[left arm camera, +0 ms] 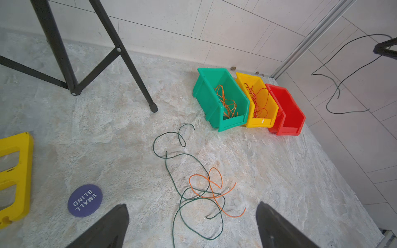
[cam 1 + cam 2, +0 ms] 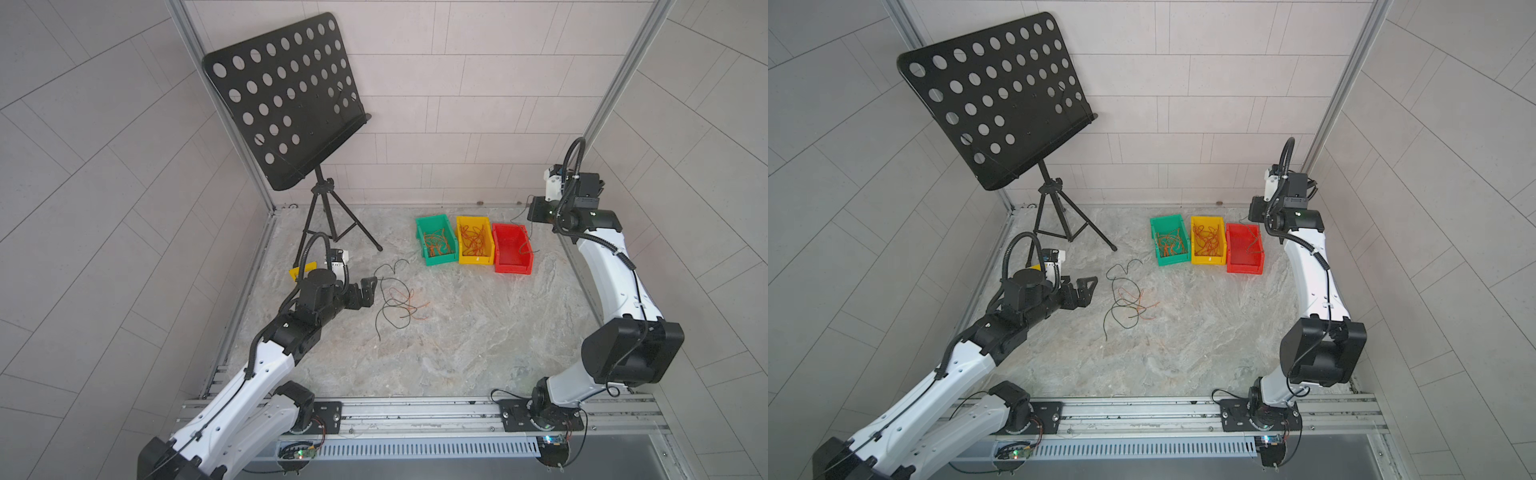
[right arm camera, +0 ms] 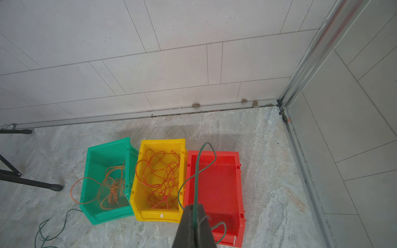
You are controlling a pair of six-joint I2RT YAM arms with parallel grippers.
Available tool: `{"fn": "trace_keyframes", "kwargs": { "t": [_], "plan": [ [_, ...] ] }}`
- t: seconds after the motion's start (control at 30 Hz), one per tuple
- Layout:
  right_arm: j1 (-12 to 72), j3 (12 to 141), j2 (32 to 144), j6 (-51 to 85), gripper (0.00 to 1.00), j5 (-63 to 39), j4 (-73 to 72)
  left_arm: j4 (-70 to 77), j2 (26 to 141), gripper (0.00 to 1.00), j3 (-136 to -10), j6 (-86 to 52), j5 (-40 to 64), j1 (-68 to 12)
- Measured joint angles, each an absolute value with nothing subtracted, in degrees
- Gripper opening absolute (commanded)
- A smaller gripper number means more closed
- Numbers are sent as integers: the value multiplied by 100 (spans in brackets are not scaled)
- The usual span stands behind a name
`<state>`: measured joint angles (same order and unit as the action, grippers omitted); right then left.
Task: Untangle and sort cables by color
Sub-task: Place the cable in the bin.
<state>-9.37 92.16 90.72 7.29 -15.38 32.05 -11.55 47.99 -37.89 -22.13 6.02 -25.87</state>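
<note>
Marble-look tabletop [image 2: 457, 353] inside a tiled booth, with a black music stand [image 2: 286, 99] parked in the far corner. Three bins sit in a row near the back wall. The green bin [image 2: 436, 261] has orange cables in it, the yellow bin [image 2: 476, 259] has reddish ones, and the red bin [image 2: 513, 268] has nothing lying on its floor as far as I can see.

The right gripper [image 3: 194, 209] is pressed together on a dark cable [image 3: 196, 169] and hangs right above the red bin. That strand looks black from above and dark green up close. So I'd say we're in the drop-off step for the dark colour. One loop of it bulges out sideways over the yellow bin's wall. The next move probably needs the jaws to let go with the slack over the red bin, or it'll end up draped across two bins.

The left gripper [image 1: 192, 204] is spread wide and holds nothing. It hovers just beside the tangle [image 1: 199, 193] in the middle of the table. That tangle is a couple of long dark strands [image 1: 169, 156] with an orange cable [image 1: 214, 184] looped through them. My guess is the left arm picks next. It'd want a free end rather than a crossing, since pinching where orange and dark overlap would drag both along.
</note>
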Motion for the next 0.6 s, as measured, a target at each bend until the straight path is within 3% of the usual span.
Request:
{"fn": "trace_keyframes", "kwargs": {
  "t": [0.6],
  "plan": [
    [-1131,9835,11072,336,0,-1562,2976,-1514,4644,100,-3789,-1984,370,-2571]
  ]
}}
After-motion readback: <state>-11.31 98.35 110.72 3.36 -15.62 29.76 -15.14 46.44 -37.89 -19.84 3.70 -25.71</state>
